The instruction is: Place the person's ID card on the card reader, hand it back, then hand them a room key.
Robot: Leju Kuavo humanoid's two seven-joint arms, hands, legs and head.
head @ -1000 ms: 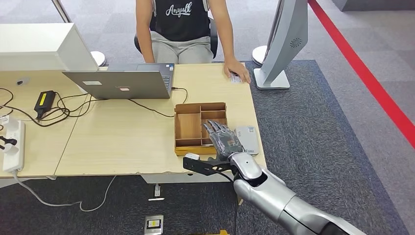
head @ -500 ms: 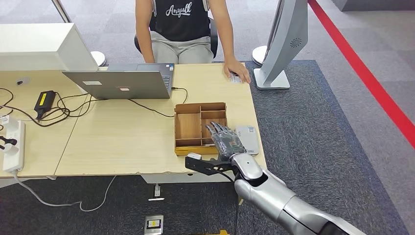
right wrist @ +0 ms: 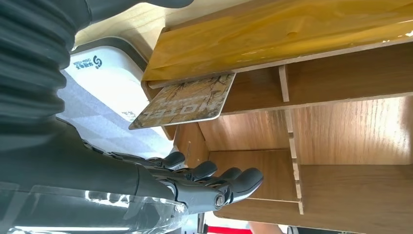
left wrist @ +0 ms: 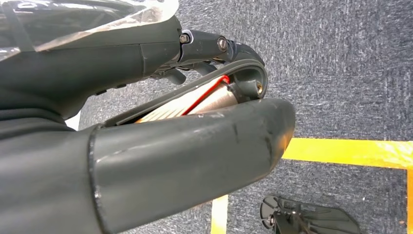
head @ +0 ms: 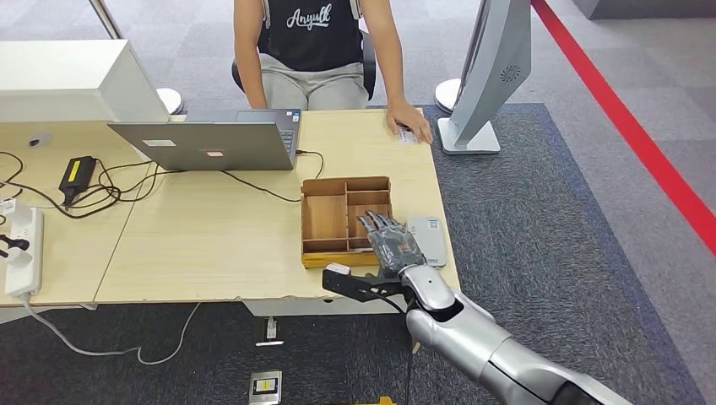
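Head view: right hand (head: 390, 240) flat, fingers extended over wooden tray (head: 325, 218).

The right hand (head: 390, 242) is above the near right part of the tabletop (head: 211, 236), over the right compartments of the tray (head: 325, 221). The card reader (head: 426, 240) lies just right of the hand, beside the tray. A key card (right wrist: 187, 100) leans in the tray's near compartment, close to the hand. Beyond the hand, at the far edge, a person's hand (head: 411, 122) rests on an ID card (head: 407, 135). The laptop (head: 211, 139) stands far left of the hand.
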